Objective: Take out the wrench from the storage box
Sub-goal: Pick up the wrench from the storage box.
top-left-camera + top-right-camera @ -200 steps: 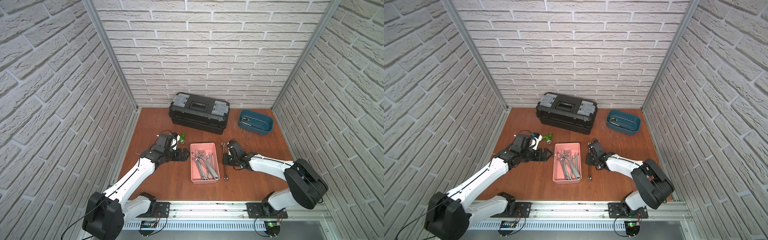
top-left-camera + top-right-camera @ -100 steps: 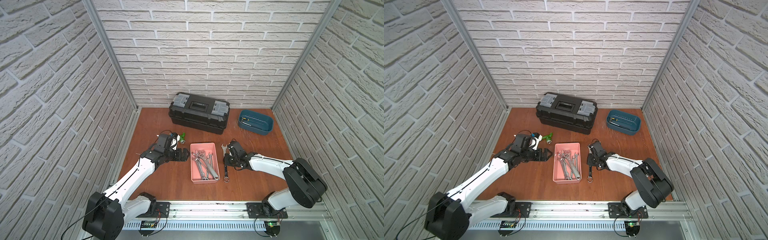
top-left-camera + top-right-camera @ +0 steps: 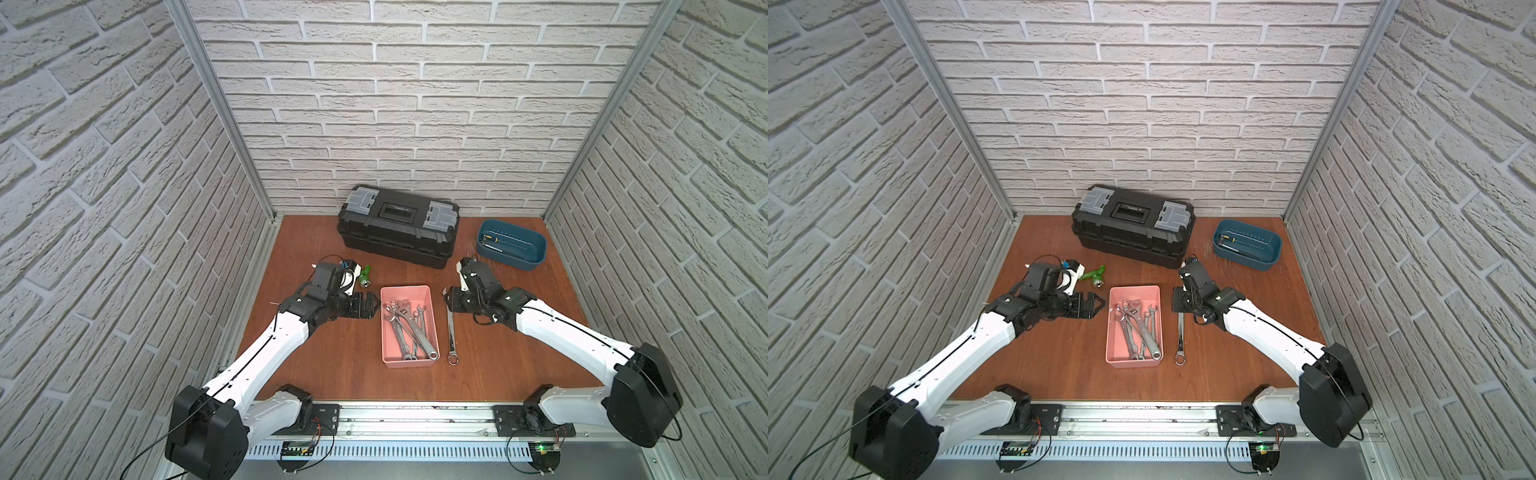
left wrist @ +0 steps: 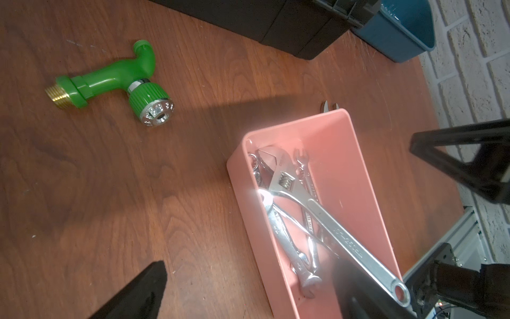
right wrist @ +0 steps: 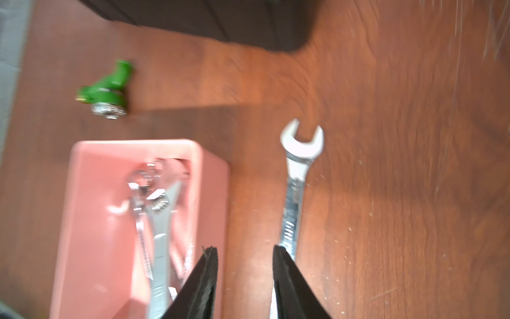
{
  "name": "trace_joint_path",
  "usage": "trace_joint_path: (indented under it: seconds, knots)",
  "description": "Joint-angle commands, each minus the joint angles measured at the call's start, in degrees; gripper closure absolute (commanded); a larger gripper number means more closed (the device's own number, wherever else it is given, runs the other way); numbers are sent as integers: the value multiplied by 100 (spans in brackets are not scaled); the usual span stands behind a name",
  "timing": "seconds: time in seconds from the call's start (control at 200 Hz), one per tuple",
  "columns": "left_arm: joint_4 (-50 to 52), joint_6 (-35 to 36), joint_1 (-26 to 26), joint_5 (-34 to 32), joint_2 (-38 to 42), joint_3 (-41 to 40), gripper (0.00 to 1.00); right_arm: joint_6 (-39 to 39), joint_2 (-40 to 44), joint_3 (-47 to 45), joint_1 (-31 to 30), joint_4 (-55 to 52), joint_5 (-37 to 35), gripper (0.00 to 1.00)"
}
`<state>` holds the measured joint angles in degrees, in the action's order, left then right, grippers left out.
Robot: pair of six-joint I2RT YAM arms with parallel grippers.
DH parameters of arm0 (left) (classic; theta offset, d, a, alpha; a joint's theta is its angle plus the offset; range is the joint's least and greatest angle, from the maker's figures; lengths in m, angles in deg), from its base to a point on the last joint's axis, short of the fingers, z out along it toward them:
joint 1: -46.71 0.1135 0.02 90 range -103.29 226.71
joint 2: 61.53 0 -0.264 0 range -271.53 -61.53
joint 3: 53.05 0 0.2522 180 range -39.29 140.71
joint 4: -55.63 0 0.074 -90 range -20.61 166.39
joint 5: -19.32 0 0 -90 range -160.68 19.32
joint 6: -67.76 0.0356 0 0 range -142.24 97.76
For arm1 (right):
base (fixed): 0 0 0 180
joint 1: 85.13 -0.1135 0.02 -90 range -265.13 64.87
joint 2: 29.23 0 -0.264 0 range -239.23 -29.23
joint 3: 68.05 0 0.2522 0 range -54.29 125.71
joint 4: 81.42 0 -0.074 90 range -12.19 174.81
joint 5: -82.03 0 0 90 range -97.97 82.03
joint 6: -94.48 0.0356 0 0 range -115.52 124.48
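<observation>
Beside the box (image 3: 409, 362), on its right-arm side, one wrench (image 3: 451, 332) lies flat on the surface (image 3: 332, 353). It is outside the box, close to the wall but not touching it. Its long axis runs parallel to the box's long side, with the open end toward the toolbox (image 3: 399, 230) and the ring end toward the robot's rail.

Right arm (image 3: 561, 328): its jaws hang over the wrench's open-end half. In the right wrist view they stand partly open, with bare surface in the gap. The shaft (image 5: 294, 198) runs under the outer finger (image 5: 287, 273) rather than between the two, so nothing is gripped.

Left arm (image 3: 266, 349): its jaws are fully open and empty, just off the box's opposite wall. The box stands between them and the wrench.

Box contents: several other wrenches (image 3: 409, 328) are piled inside, an adjustable one (image 4: 317, 210) lying across the top.

Assessment: the removal looks done for this wrench. The right arm is much the nearer. Any withdrawal should go straight up, because a sideways move could drag the finger across the shaft and push the wrench against the box. A fresh grip would need the jaws shifted outward to straddle the shaft across its width.
</observation>
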<state>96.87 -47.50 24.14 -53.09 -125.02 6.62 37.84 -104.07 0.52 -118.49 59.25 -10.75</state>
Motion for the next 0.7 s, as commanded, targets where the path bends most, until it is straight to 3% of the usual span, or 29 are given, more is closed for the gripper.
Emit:
trace_joint_path:
  seconds: [0.0,0.255,0.695]
  knots:
    - [89,131,105,129,29,169,2,-314,-121,481,-529,-703,-157,59]
    - [-82,-34,169,399,168,89,2,-295,-1205,1423,-1479,-1246,-279,57]
    - [-67,-85,261,386,477,-270,2,-461,-2706,2132,-1644,-1670,-499,59]
